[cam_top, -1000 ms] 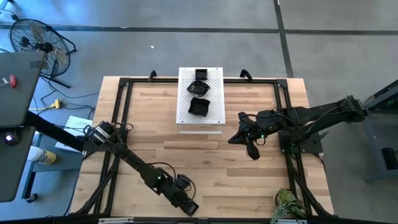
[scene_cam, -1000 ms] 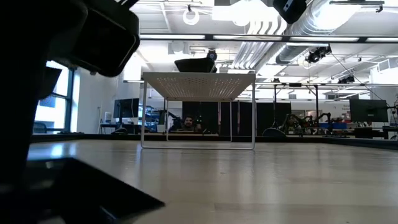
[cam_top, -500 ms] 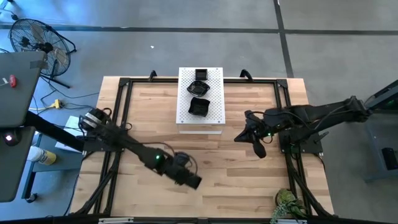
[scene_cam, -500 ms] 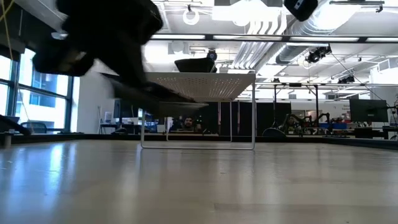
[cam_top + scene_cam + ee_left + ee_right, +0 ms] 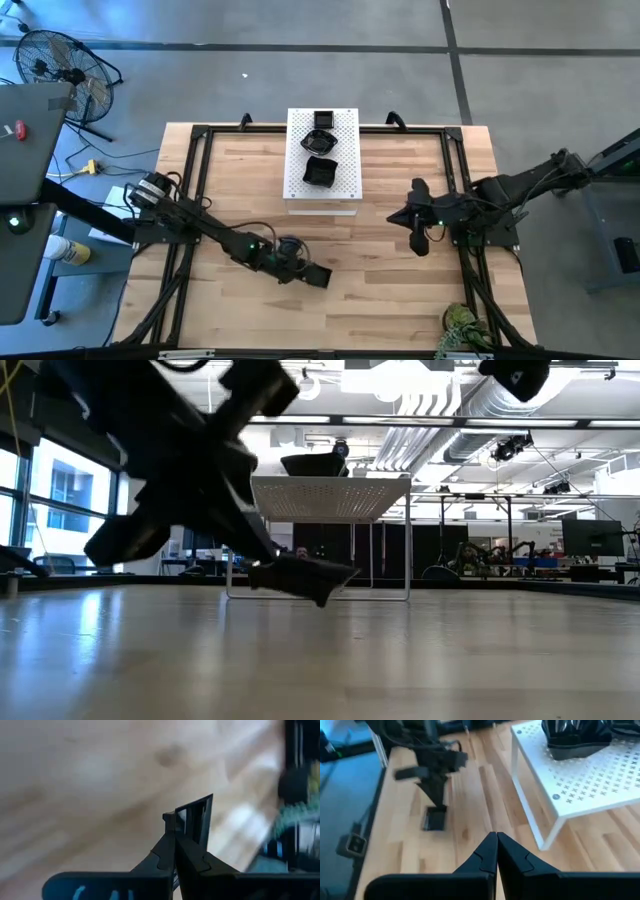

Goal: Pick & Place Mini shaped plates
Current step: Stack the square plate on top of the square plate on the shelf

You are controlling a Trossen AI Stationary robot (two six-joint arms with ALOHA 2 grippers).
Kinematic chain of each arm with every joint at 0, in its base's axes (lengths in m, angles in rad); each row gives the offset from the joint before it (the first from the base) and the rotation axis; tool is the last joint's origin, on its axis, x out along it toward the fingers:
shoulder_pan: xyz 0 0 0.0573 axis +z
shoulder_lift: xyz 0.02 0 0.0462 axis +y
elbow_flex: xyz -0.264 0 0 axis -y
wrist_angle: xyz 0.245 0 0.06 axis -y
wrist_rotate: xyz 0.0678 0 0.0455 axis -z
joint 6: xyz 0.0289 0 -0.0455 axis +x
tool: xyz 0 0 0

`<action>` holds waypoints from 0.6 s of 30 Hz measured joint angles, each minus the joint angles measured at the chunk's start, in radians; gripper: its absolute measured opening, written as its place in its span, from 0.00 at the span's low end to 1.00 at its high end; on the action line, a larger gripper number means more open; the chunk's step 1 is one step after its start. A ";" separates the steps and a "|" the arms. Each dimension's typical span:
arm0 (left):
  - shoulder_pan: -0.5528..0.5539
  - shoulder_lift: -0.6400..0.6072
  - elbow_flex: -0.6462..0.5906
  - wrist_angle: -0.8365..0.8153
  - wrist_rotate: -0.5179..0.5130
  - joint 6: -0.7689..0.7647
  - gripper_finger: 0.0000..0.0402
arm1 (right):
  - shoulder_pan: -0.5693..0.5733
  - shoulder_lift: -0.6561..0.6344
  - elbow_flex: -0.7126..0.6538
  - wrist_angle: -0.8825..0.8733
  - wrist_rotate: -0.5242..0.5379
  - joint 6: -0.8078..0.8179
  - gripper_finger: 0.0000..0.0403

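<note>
Three mini shaped plates (image 5: 320,171) are seen on the white perforated rack (image 5: 343,192). The left pincer (image 5: 318,277) grips a small square plate (image 5: 194,817) above the bench (image 5: 370,280); the right pincer (image 5: 419,246) is pressed together, empty.

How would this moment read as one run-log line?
left end effector: shut on square plate, above table | right end effector: shut, empty, beside white rack | rack: three plates on top

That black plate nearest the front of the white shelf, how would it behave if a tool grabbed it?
The front plate looks glossy, so probably slippery. It seems rigid, likely keeping its shape. On the raised white shelf, a push could slide it off.
</note>
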 joint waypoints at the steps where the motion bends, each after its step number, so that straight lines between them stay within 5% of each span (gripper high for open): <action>1: 0.000 0.001 -0.018 0.012 -0.021 -0.024 0.00 | 0.007 -0.008 -0.023 0.034 0.010 0.015 0.00; 11: 0.073 0.001 -0.043 0.019 -0.151 -0.103 0.00 | 0.021 -0.037 -0.395 0.620 -0.055 0.271 0.00; 18: 0.152 0.050 -0.043 0.128 -0.143 -0.074 0.00 | -0.028 0.041 -0.495 0.703 -0.068 0.449 0.00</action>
